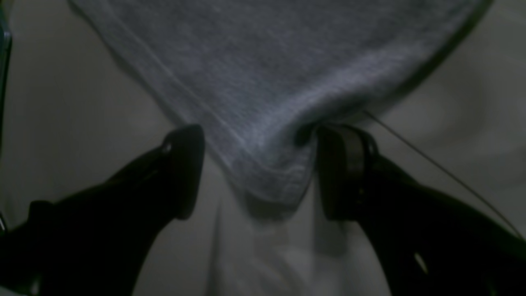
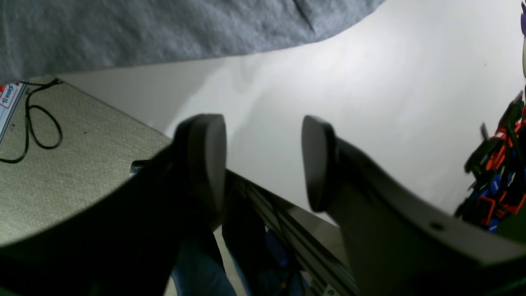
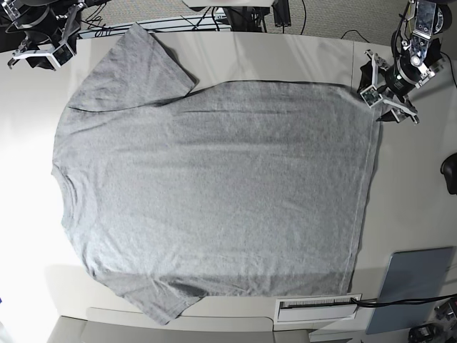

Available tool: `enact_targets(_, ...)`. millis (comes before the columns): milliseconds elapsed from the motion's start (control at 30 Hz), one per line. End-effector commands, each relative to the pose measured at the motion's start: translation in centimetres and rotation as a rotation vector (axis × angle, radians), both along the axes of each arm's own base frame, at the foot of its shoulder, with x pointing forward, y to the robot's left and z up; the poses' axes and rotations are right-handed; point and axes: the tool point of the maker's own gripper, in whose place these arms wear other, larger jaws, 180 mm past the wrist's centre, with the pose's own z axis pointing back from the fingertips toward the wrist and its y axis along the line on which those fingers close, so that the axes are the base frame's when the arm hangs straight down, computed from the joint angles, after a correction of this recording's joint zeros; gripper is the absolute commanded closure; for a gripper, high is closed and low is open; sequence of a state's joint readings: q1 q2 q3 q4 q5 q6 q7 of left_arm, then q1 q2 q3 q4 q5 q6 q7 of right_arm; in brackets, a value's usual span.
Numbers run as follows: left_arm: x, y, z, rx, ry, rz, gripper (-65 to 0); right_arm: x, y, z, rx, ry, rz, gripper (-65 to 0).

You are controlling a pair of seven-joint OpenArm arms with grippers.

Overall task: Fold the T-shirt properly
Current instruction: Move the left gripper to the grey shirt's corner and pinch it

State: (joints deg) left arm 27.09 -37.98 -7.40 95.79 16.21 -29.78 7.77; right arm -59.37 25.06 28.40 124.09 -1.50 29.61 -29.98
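Observation:
The heather-grey T-shirt [image 3: 214, 193] lies spread flat on the white table [image 3: 414, 193], plain side up, neck to the left and hem to the right. My left gripper [image 3: 374, 98] is at the far right hem corner. In the left wrist view it [image 1: 263, 172] is open, and the shirt corner [image 1: 267, 164] lies between its two fingers [image 1: 341, 172], with the fabric edge against the right one. My right gripper [image 3: 43, 51] is at the far left table corner, beside the far sleeve [image 3: 132, 68]. It is open and empty [image 2: 263, 160], with shirt fabric [image 2: 164, 28] beyond it.
A flat grey-blue pad [image 3: 416, 284] lies at the near right. A white strip [image 3: 318, 309] sits at the near edge below the hem. A dark object [image 3: 450, 175] is at the right edge. Cables run behind the table [image 3: 235, 14]. The table edge, carpet and a cable [image 2: 37, 119] lie under the right gripper.

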Motion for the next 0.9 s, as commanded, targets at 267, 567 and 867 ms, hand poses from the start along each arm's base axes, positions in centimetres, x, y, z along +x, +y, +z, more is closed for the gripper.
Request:
enact_targets(267,0.0,0.5,-3.6,0.147,0.073,-0.097,-38.6,0.4,-0.2,0.7,-0.024,-0.02,0.014,-29.6)
enact_targets(567,-2.5,-0.2,-4.9,0.157,0.198,-0.193,0.0,0.4,-0.4,0.6,-0.095,0.026,0.129,-29.6)
enact_targets(867,-3.6,-0.7,-5.3,0.138,0.256,-0.229,0.0,3.2,-1.1,2.0,-0.292,0.043,0.441,-29.1)
